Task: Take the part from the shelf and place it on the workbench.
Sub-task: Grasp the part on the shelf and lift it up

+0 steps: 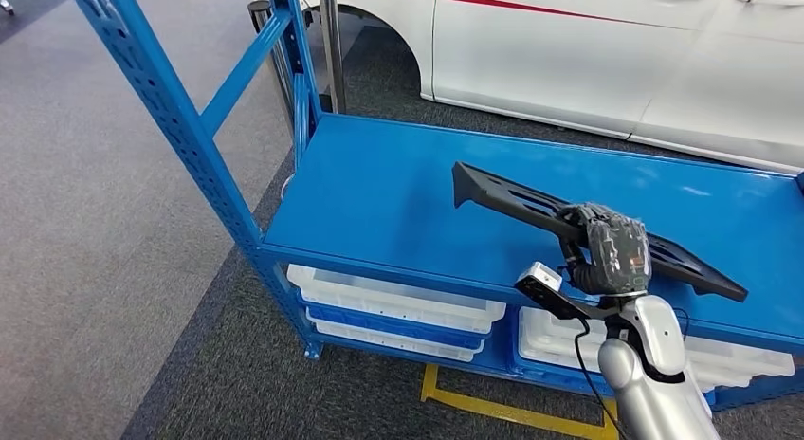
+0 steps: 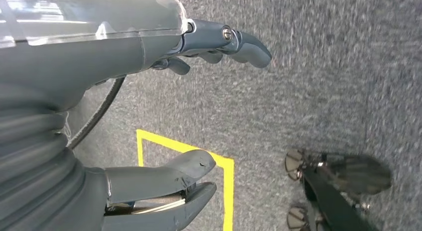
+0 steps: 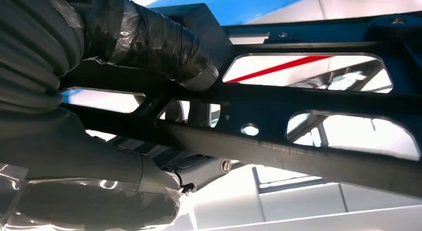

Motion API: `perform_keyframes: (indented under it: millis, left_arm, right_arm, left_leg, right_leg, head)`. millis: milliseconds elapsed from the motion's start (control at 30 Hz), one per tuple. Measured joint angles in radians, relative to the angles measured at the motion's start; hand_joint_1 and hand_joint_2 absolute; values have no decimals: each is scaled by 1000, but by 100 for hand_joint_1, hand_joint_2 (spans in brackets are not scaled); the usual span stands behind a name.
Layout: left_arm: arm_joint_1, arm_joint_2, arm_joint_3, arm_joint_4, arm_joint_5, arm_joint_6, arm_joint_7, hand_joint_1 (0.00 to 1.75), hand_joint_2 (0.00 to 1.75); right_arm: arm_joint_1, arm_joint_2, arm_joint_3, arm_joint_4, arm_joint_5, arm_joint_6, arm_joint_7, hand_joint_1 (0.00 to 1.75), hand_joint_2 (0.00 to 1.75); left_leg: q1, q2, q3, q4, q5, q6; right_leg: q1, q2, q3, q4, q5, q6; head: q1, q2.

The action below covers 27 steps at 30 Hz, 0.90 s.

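Currently the part is a long, flat, black plastic panel with a ribbed frame and several rounded rectangular cut-outs along its length; one end turns down into a short lip, the other tapers to a point. My right hand grips it near the middle of its length, fingers wrapped over the top of the frame, and in the right wrist view my taped thumb bears on one rail of the part while darker fingers close from the opposite side. The part is tilted, its lipped end higher and farther from me, its pointed end lower and nearer the front edge; I cannot tell whether any point of it touches the blue shelf deck below. My left hand hangs over grey carpet and a yellow floor marking, holding nothing, thumb and fingers well apart. On the lower level of the shelf sit white trays: a stack at the left and another at the right; their contents cannot be seen from here. Behind the shelf stands a white car with a red stripe.
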Motion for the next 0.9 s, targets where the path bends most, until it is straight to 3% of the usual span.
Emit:
perform_keyframes:
  millis: [67,133,233,267,300,333,367,433,500,600,633,667,733,767,800,833,900]
  left_arm:
    - [0,0,0,0,-1,-1,2,0,175]
    - [-1,-1,0,0,-2,-1,4,0,175]
    - [-2,0,0,0,-5,-1,7,0,175]
    - [-2,0,0,0,-5,0,8,0,175]
    - [-2,0,0,0,-5,0,8,0,175]
    - [-2,0,0,0,-5,0,8,0,175]
    - [-2,0,0,0,-5,0,9,0,175]
    - [-5,0,0,0,-7,2,9,0,175]
    - [-7,1,0,0,-8,3,9,0,175]
    - [-6,1,0,0,-9,3,10,0,175]
    - [-7,1,0,0,-10,3,10,0,175]
    - [-8,0,0,0,-11,3,10,0,175]
    - [-10,0,0,0,-14,3,10,0,175]
    - [-10,0,0,0,-15,3,10,0,175]
    - [-9,0,0,0,-16,3,10,0,175]
    - [-9,0,0,0,-17,3,10,0,175]
    - [-10,0,1,0,-17,3,10,0,175]
  right_arm:
    - [14,-8,-9,-16,-1,-1,0,171,175]
    - [20,-11,-14,-28,-1,-2,0,171,175]
    - [24,-12,-19,-35,0,-2,-1,171,175]
    - [25,-12,-20,-35,0,-1,-2,171,175]
    - [25,-12,-20,-35,1,-1,-3,171,175]
    - [26,-12,-21,-35,1,-1,-4,171,175]
    - [26,-12,-21,-35,1,0,-6,171,175]
    - [26,-12,-24,-35,0,0,-9,171,175]
    - [25,-12,-27,-35,-1,1,-10,171,175]
    - [25,-13,-31,-36,-12,2,-17,171,175]
    - [26,-13,-33,-36,-16,3,-20,171,175]
    - [26,-14,-36,-36,-21,4,-23,171,175]
    - [26,-16,-40,-36,-30,8,-30,171,175]
    - [27,-16,-41,-35,-34,10,-33,171,175]
    - [28,-17,-42,-35,-36,12,-35,171,175]
    - [28,-17,-42,-35,-39,12,-36,171,175]
    - [28,-17,-46,-35,-44,13,-40,171,175]
  left_leg:
    - [-2,-1,-9,4,4,-11]
    - [0,3,-23,26,-20,-22]
    - [7,8,-80,186,-132,-40]
    - [9,9,-98,244,-159,-44]
    - [10,9,-104,276,-168,-46]
    - [11,9,-90,268,-156,-46]
    - [12,9,-57,223,-129,-45]
    - [10,9,33,76,-79,-38]
    - [5,7,76,-6,-61,-30]
    - [3,8,65,-21,-39,-14]
    - [5,10,57,-25,-27,-4]
    - [7,11,48,-30,-14,5]
    - [5,13,21,-30,8,18]
    - [2,14,6,-27,17,20]
    - [0,14,-10,-24,27,21]
    - [-2,14,-26,-19,35,20]
    - [-5,13,-55,-6,48,18]
  right_leg:
    - [1,0,-7,-6,1,-10]
    - [-3,-1,-15,-13,9,-25]
    - [-4,-6,-32,-15,25,-40]
    - [-4,-8,-39,-14,30,-40]
    - [-3,-9,-47,-11,34,-40]
    - [-3,-9,-55,-8,39,-39]
    - [-3,-10,-62,-6,43,-37]
    - [-1,-10,-72,-2,53,-29]
    - [0,-11,-76,-5,66,-17]
    - [-1,-10,-79,-15,83,2]
    - [-1,-9,-86,-6,68,6]
    - [-1,-7,-97,20,35,8]
    - [0,-5,-131,127,-61,9]
    - [0,-5,-145,187,-95,10]
    - [0,-4,-149,231,-109,10]
    - [0,-4,-138,243,-99,9]
    - [1,-4,-67,169,-50,3]
  head:
    - [0,0]
    - [-1,0]
    - [-1,0]
    - [-1,0]
    - [-1,0]
    - [-1,0]
    - [-1,0]
    - [-1,0]
    - [-1,0]
    - [0,0]
    - [0,0]
    - [0,0]
    - [0,0]
    - [0,0]
    - [0,0]
    - [0,0]
    - [0,0]
